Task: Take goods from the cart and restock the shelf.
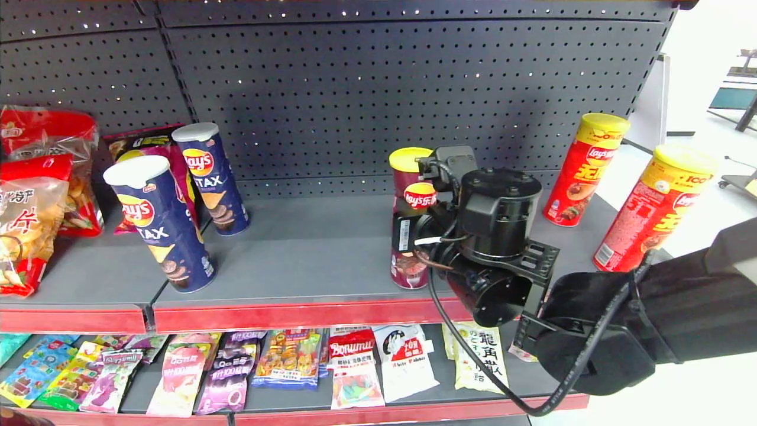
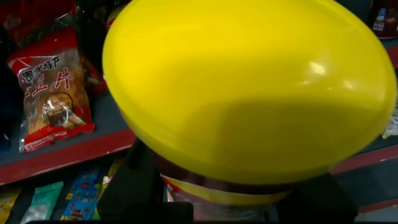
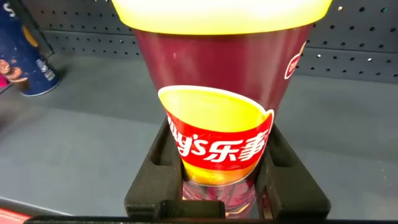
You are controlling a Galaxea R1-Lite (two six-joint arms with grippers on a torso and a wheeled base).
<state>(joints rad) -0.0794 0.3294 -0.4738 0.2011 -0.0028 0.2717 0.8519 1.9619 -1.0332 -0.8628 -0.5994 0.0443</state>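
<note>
Right gripper (image 3: 221,177) pinching a maroon can (image 1: 408,177), upright at the front of the shelf (image 1: 307,254). Left gripper (image 2: 224,202) clamped about a second can (image 2: 249,87), held before the shelf.

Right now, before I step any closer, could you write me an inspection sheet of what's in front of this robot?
Surface: grey metal shelf with a red front edge and a pegboard back.
Job's things: maroon crisp can with a yellow lid, upright near the front edge, in the right hand; second yellow-lidded maroon can in the left hand; two dark-blue cans with white lids on the left; two red cans with yellow lids on the right.
Clutter: snack bags far left; flat sweet packets on the lower shelf.
Hands: each shut on its can.
Cables: black cable loops down before the lower shelf.
Surroundings: pale floor to the right.
</note>
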